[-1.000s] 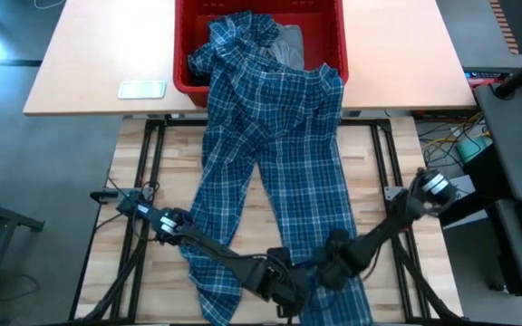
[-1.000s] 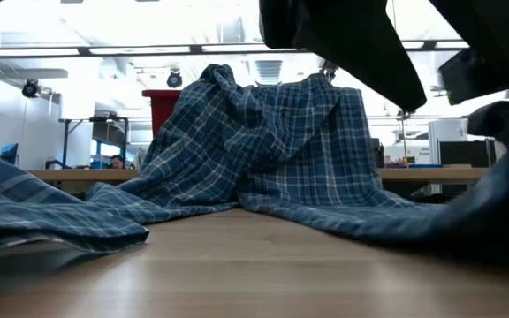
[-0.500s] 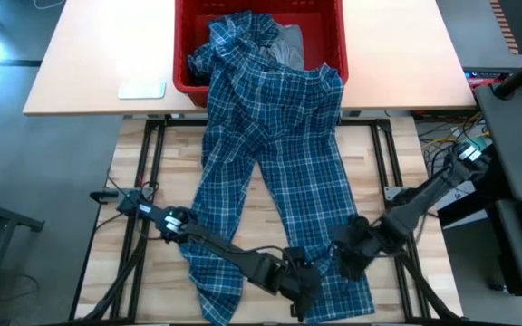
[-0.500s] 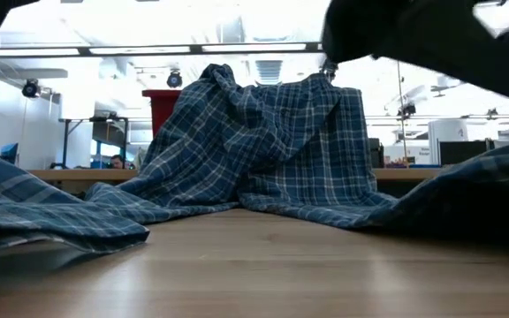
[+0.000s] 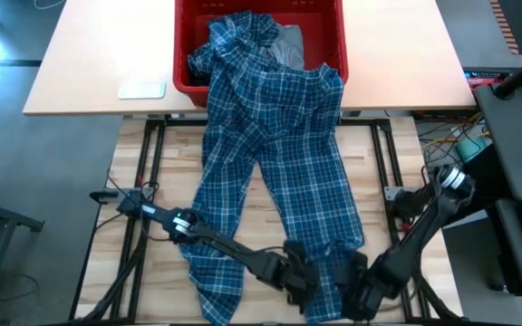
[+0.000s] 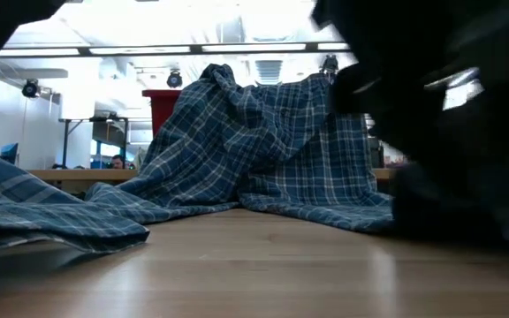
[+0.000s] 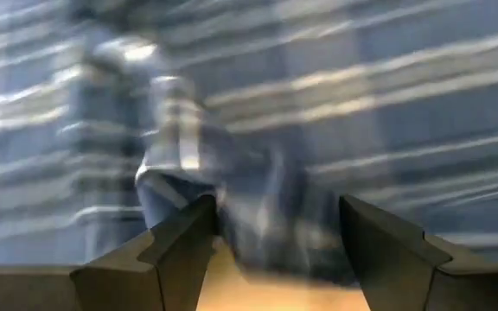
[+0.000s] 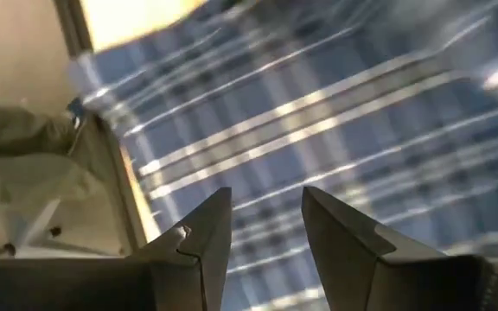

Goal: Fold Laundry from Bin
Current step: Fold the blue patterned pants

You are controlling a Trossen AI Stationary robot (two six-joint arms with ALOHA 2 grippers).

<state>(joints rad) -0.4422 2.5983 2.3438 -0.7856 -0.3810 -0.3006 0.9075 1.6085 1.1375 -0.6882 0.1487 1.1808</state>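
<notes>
High view: the blue-and-white plaid garment (image 5: pixel 275 181) trails from the red bin (image 5: pixel 330 36) over the bin's near rim and down the wooden table (image 5: pixel 166 181), its two lower ends lying far from the bin. A grey garment (image 5: pixel 288 41) remains inside the bin. Both grippers work at the plaid ends farthest from the bin. The left gripper (image 7: pixel 275 229) has its fingers apart with a bunched fold of plaid between them. The right gripper (image 8: pixel 266 220) has its fingers narrowly apart above flat plaid, nothing visibly clamped. Recommended procedure: seat each gripper on a single hem edge, confirm both layers are caught, then draw away from the bin evenly to avoid twisting.
</notes>
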